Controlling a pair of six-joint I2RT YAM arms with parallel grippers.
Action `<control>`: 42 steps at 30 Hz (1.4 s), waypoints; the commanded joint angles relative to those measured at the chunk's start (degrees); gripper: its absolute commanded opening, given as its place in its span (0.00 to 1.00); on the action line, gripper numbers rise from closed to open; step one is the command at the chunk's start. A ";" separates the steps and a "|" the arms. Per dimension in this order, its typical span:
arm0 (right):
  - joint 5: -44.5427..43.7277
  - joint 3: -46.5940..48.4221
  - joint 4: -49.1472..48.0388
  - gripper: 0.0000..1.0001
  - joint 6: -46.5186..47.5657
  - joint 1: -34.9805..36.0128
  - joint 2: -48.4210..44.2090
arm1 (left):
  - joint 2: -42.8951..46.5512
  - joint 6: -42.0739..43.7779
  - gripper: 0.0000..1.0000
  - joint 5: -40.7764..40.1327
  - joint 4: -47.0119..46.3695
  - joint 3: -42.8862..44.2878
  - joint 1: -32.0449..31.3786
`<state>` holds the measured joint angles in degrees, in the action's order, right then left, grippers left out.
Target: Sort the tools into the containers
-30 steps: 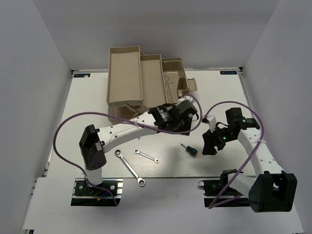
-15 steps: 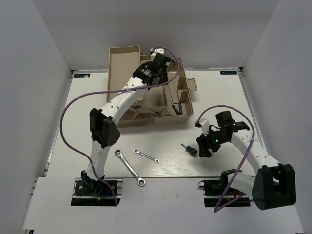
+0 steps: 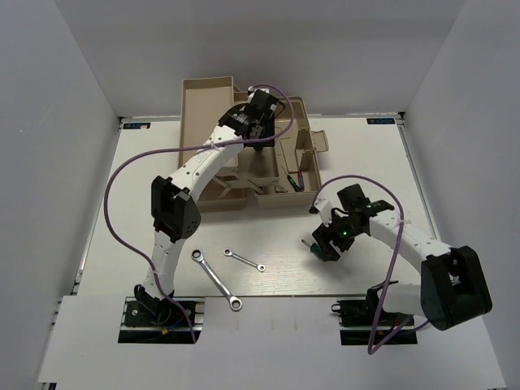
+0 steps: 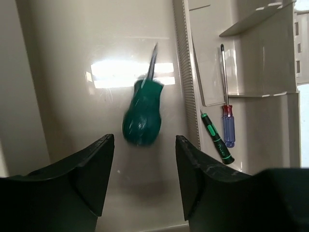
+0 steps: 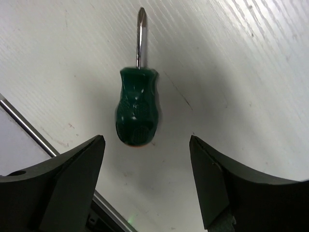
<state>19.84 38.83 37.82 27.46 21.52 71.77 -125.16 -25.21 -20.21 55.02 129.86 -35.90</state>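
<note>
Though overhead hides it, green screwdriver [image 4: 141, 116] — blurred.

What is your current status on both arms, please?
Left gripper open above beige tray, one green screwdriver blurred beneath. Right gripper open over other green screwdriver on table. Long wrench, short wrench unsorted; nothing obstructing.

No legible text. Blue stickers [image 3: 382, 121] at table [image 3: 130, 211] far corners: print too small.
</note>
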 commanded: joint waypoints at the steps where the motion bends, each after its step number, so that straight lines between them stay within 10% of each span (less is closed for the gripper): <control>1: -1.99 0.72 -3.54 0.77 -1.71 2.38 1.26 | 5.80 1.92 0.65 2.01 -0.27 2.50 0.39; 11: -7.35 -1.21 -9.43 0.68 -4.61 8.80 4.96 | 25.56 4.39 0.67 0.70 -0.09 -7.58 -1.19; 14: -7.88 -0.95 -9.61 0.52 -4.53 10.38 6.10 | 38.03 1.76 0.54 -0.79 1.84 -20.75 -1.19; 16: -7.62 -0.69 -8.56 0.34 -3.74 10.65 5.75 | 47.76 -1.93 0.29 -0.80 3.58 -31.35 -1.19; 20: -5.25 3.79 -1.02 0.00 -0.84 10.21 3.30 | 60.63 -10.98 0.23 0.43 9.12 -46.78 -1.19; 26: 3.36 21.00 12.44 0.00 1.90 10.21 -5.93 | 72.77 -25.75 0.59 4.73 12.82 -68.58 -1.19; 42: -0.23 76.28 1.11 0.00 -27.02 12.14 34.04 | 73.04 -33.32 0.72 13.43 -2.01 -91.36 -0.14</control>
<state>19.77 109.58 39.81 7.31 32.53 102.17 -52.45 -56.31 -9.82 58.57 40.51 -36.47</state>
